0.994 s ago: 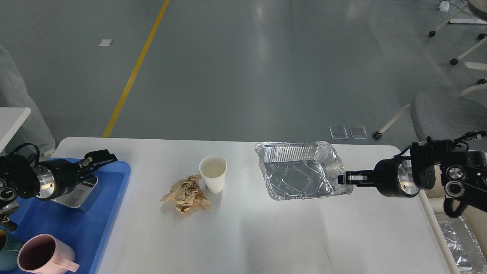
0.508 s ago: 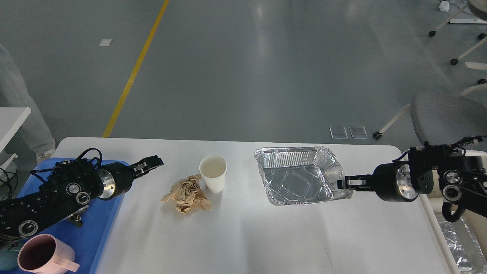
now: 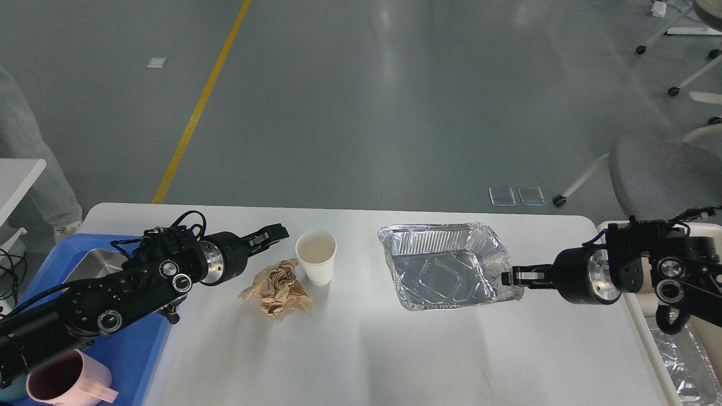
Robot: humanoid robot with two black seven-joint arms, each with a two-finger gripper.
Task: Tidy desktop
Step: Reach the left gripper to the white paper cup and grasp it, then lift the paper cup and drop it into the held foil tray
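The desktop is a large white-grey tabletop. A white paper cup stands upright left of its centre, with a crumpled brown paper lying against its left side. A crinkled foil tray is right of centre. My right gripper is shut on the tray's right rim. My left gripper reaches in from the left, just above the brown paper and close to the cup's left side. Its fingers look slightly apart and hold nothing.
A blue plastic tray sits at the left edge with a metal container and a pink mug in it. A cream tub holding foil stands at the right edge. A grey chair is behind it.
My left arm has swung right from over the blue tray to beside the cup. The foil tray in my right gripper has settled lower and flatter.
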